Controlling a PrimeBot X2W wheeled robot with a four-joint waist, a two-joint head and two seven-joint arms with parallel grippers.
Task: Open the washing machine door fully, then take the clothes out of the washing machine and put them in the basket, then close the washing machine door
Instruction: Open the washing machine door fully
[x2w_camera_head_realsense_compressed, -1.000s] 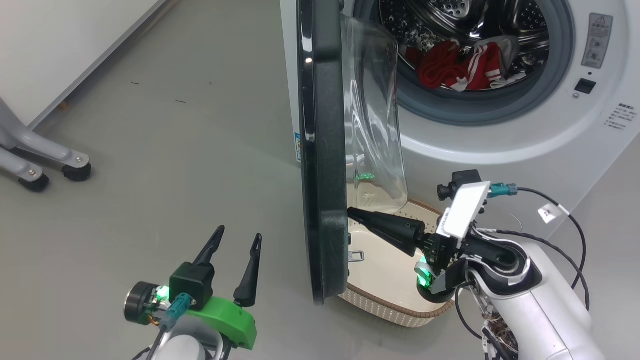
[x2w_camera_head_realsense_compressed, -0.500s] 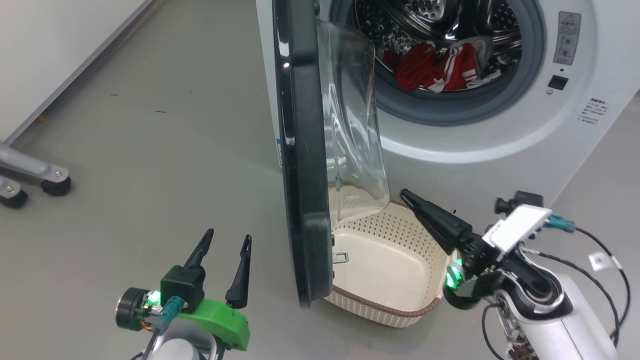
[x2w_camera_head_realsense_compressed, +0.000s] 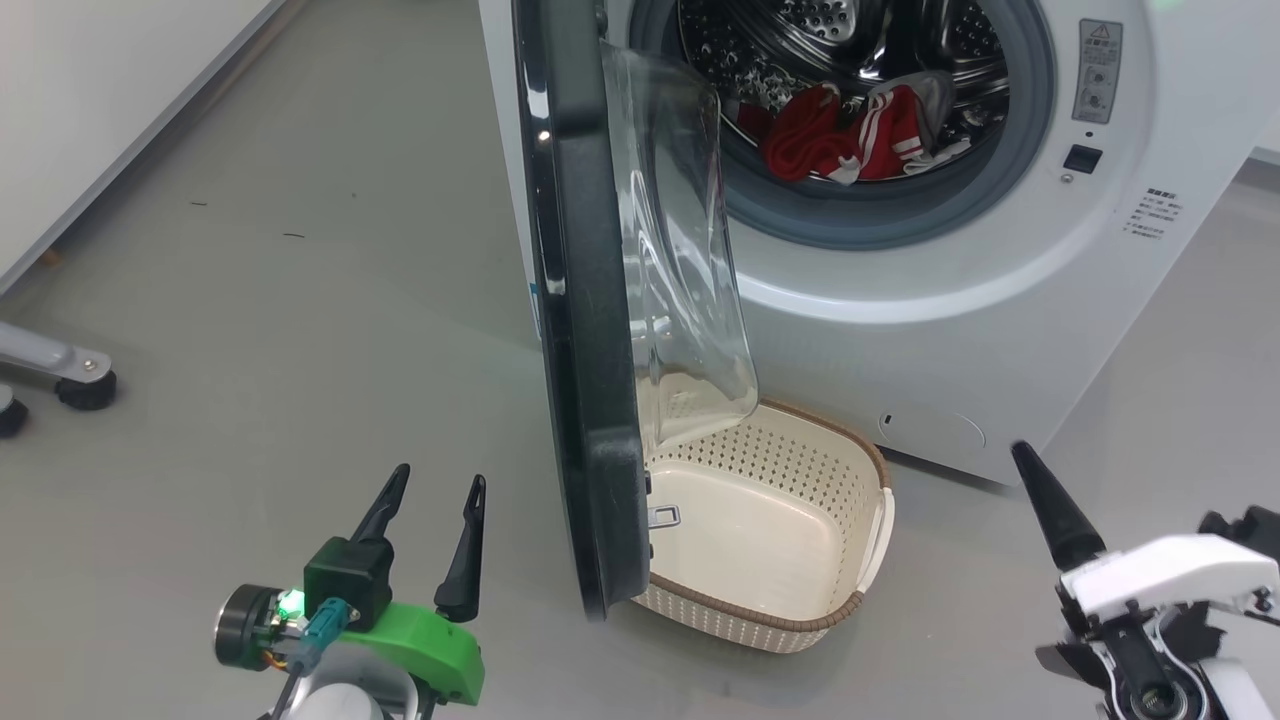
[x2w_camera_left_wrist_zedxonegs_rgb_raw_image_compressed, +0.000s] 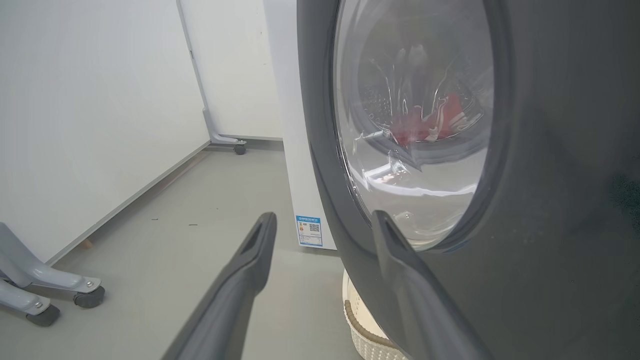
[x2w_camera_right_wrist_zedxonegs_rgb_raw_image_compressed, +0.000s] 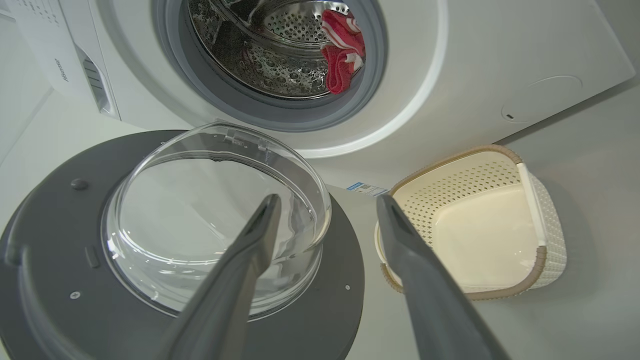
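Down at the near edge: both grippers w/ jaws spread, door swung out.
Nearest, L gripper (x2w_camera_head_realsense_compressed: 441, 474) is held low over the grey floor (x2w_camera_head_realsense_compressed: 300, 300), fingers apart, near the outer face of the washing machine door (x2w_camera_head_realsense_compressed: 580, 350); R gripper (x2w_camera_right_wrist_zedxonegs_rgb_raw_image_compressed: 327, 200) is likewise spread, apart from the door. Past them, the door is seen edge-on, its lower rim overlapping the basket (x2w_camera_head_realsense_compressed: 800, 440), which is set on the floor just in front of the washing machine (x2w_camera_head_realsense_compressed: 900, 320). Farthest, the clothes (x2w_camera_head_realsense_compressed: 850, 140) are bunched inside the steel drum (x2w_camera_head_realsense_compressed: 800, 30), by its front lip.

door (x2w_camera_head_realsense_compressed: 580, 300) edge-on L of drum mouth (x2w_camera_head_realsense_compressed: 830, 70), mouth clear, basket (x2w_camera_head_realsense_compressed: 800, 460) below door
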